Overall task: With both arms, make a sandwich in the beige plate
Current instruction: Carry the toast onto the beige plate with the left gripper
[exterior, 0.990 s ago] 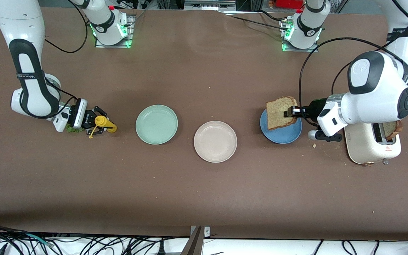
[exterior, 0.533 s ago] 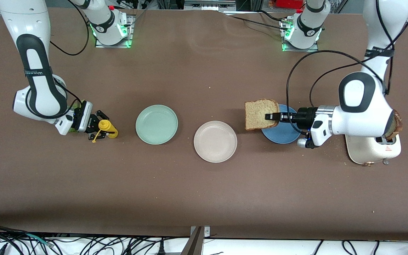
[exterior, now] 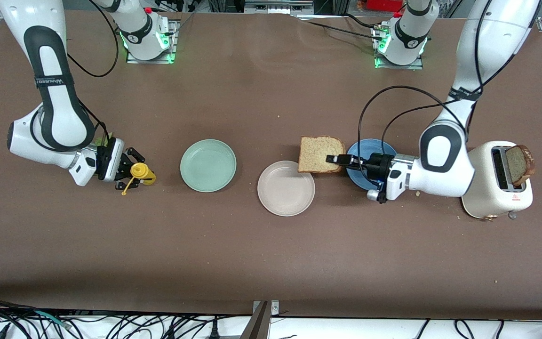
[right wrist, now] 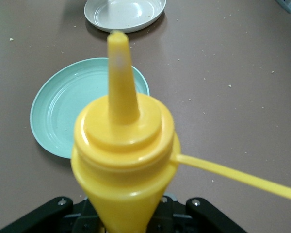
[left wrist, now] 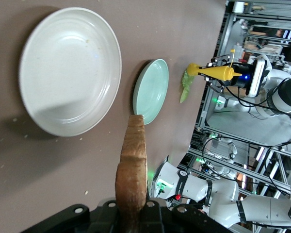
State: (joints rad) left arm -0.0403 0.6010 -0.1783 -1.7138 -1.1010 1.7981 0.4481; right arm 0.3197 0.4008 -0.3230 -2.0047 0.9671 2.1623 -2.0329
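Note:
My left gripper (exterior: pixel 334 159) is shut on a slice of brown-crusted bread (exterior: pixel 320 154) and holds it flat over the gap between the beige plate (exterior: pixel 286 188) and the blue plate (exterior: pixel 375 151), the slice overlapping the beige plate's rim. In the left wrist view the slice (left wrist: pixel 133 170) is edge-on in the gripper (left wrist: pixel 133 216), with the beige plate (left wrist: pixel 70 70) above and to the left of it. A second slice (exterior: pixel 520 164) stands in the toaster (exterior: pixel 497 188). The lettuce leaf (exterior: pixel 101 140) is mostly hidden by the right arm. My right gripper (exterior: pixel 132 170) is shut on a yellow squeeze bottle (exterior: pixel 141 172).
A mint-green plate (exterior: pixel 208 165) lies between the beige plate and the right gripper; it also shows in the right wrist view (right wrist: pixel 58 121) past the bottle (right wrist: pixel 123 160). Crumbs lie around the toaster. Cables hang along the table's near edge.
My left arm has carried the bread from over the blue plate toward the beige plate and lowered it flatter. The right gripper with the bottle has risen and shifted a little.

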